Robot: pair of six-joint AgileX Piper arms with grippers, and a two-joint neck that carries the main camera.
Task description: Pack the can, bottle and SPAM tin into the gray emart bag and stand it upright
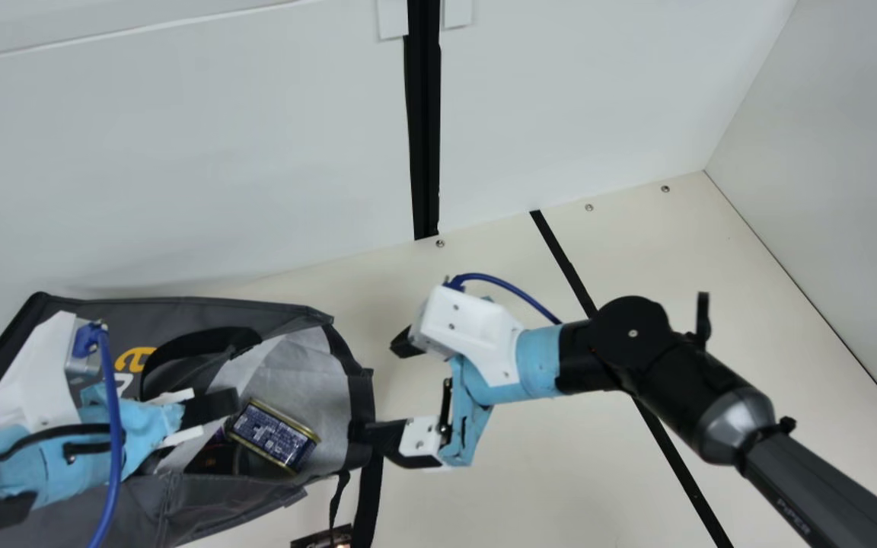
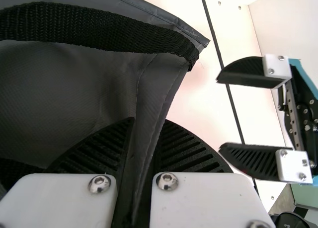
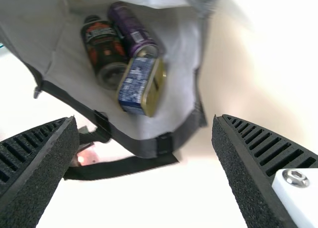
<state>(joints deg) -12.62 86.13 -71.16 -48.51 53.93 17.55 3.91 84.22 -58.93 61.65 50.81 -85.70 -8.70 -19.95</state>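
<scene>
gray bag (image 1: 210, 308) holds one can (image 3: 130, 27), one bottle (image 3: 106, 51), one tin (image 3: 137, 86); left end effector (image 1: 218, 411) pinches it, right (image 1: 384, 390) gapes empty.

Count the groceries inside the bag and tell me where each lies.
3. Deeper in the bag, the can and bottle lie side by side; the tin sits nearer the mouth, by their ends. Folds may hide more.

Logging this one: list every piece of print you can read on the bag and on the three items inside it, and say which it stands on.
Gray bag: yellow and white print on its side, partly covered; no whole word can be read.
Tin: pale print on dark blue, too small to read.
Bottle: pale lettering, too blurred to read.
Can: print on purple, too blurred to read.
</scene>
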